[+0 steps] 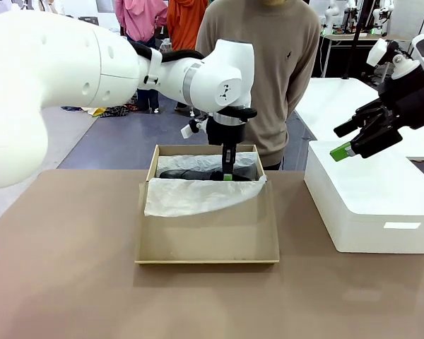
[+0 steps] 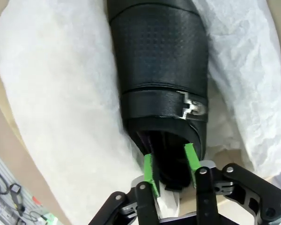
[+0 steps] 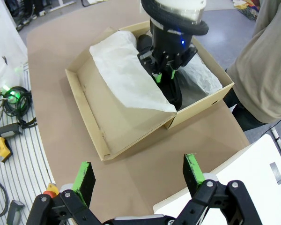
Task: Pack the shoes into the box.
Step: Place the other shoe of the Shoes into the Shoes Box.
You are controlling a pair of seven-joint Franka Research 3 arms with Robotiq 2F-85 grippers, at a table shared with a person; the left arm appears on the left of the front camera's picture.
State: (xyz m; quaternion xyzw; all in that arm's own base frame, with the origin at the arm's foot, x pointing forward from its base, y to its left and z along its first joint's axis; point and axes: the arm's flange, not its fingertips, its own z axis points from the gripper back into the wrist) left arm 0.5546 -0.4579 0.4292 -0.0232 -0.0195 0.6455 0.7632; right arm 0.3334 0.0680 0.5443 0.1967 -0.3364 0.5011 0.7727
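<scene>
Wrist view: left gripper [image 2: 167, 151] pads straddle shoe [image 2: 159, 70] heel, grip unclear; right gripper [image 3: 136, 160] spread wide, empty.

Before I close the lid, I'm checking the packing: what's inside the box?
One black shoe on tissue, the left gripper at its heel. Tissue and the arm hide any second shoe.
</scene>
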